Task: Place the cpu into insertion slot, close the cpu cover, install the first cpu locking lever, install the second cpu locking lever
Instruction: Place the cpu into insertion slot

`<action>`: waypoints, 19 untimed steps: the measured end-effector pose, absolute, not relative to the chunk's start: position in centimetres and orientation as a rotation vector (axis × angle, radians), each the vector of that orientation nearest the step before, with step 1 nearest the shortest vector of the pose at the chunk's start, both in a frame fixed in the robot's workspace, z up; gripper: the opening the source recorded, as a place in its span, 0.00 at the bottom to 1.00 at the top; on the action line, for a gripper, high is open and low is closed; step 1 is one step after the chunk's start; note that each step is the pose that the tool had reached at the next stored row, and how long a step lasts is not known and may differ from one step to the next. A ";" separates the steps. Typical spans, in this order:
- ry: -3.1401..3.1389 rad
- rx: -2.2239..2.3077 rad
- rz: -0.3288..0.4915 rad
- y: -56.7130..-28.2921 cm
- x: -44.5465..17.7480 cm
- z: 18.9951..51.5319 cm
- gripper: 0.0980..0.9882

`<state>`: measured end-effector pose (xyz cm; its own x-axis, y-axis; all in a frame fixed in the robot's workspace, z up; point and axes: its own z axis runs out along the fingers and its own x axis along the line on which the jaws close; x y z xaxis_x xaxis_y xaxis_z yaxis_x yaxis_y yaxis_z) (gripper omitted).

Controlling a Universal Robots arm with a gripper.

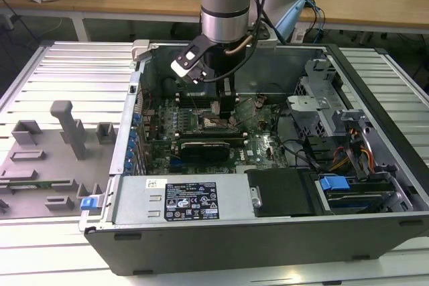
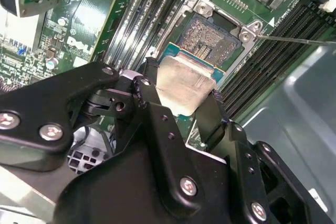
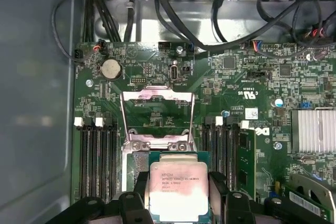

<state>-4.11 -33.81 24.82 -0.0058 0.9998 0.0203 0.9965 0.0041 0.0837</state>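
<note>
In both wrist views my gripper (image 3: pixel 177 195) is shut on the cpu (image 3: pixel 176 189), a silver-topped square chip with a pale green rim, one black finger (image 2: pixel 148 78) on each side. The cpu (image 2: pixel 184 85) hangs just above the insertion slot (image 2: pixel 208 39), whose glinting pin field shows beyond the chip's edge. The cpu cover (image 3: pixel 157 96), a thin metal frame with a large window, stands swung open behind the slot. In the exterior view my gripper (image 1: pixel 224 108) reaches down into the open computer case over the slot (image 1: pixel 210 124).
Black memory slots (image 3: pixel 97 156) flank the socket on both sides. A thin lever wire (image 2: pixel 294 39) runs past it. Cables (image 3: pixel 173 19) cross the far board edge. A graphics card (image 1: pixel 208 147), drive cage (image 1: pixel 322 105) and grey fixtures (image 1: pixel 67 128) are nearby.
</note>
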 end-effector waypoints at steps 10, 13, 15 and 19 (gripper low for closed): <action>2.191 2.184 0.115 -32.7 -4.5 23.8 0.49; 2.187 2.189 0.115 -32.6 -4.7 23.3 0.49; 2.183 2.193 0.115 -32.6 -4.8 23.1 0.49; 2.176 2.199 0.115 -32.6 -5.0 22.5 0.49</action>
